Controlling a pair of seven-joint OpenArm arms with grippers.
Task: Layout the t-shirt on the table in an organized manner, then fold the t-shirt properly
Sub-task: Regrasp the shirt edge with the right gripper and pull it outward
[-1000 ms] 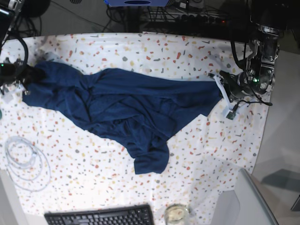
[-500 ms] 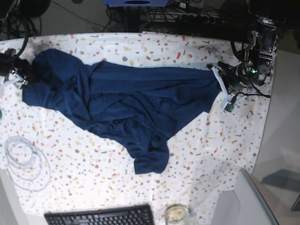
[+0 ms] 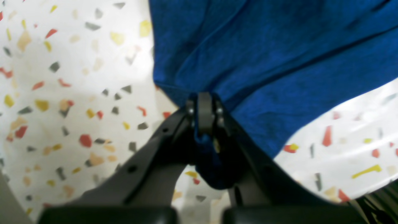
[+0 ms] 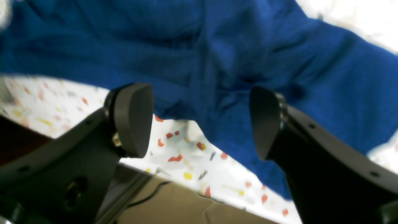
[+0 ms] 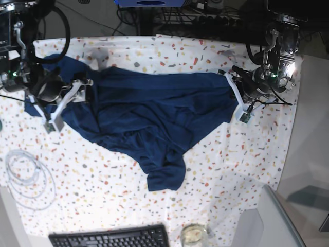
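Observation:
The navy t-shirt (image 5: 149, 113) lies crumpled across the speckled white table (image 5: 216, 170), with a twisted flap hanging toward the front. My left gripper (image 5: 231, 88) is at the shirt's right end. In the left wrist view the left gripper (image 3: 203, 107) is shut on a pinch of the t-shirt (image 3: 279, 46), above the table (image 3: 62, 93). My right gripper (image 5: 88, 90) is over the shirt's left part. In the right wrist view the right gripper (image 4: 199, 119) is open and empty, its pads (image 4: 133, 118) spread above the t-shirt (image 4: 217, 46).
A coiled white cable (image 5: 28, 177) lies at the front left. A black keyboard (image 5: 110, 236) and a small glass (image 5: 193, 234) sit at the front edge. A grey object (image 5: 267, 221) stands at the front right. Cables and equipment sit behind the table.
My right gripper has let go of the shirt's left end, opened, and moved right over the shirt. My left gripper has pulled the right end slightly toward the far edge.

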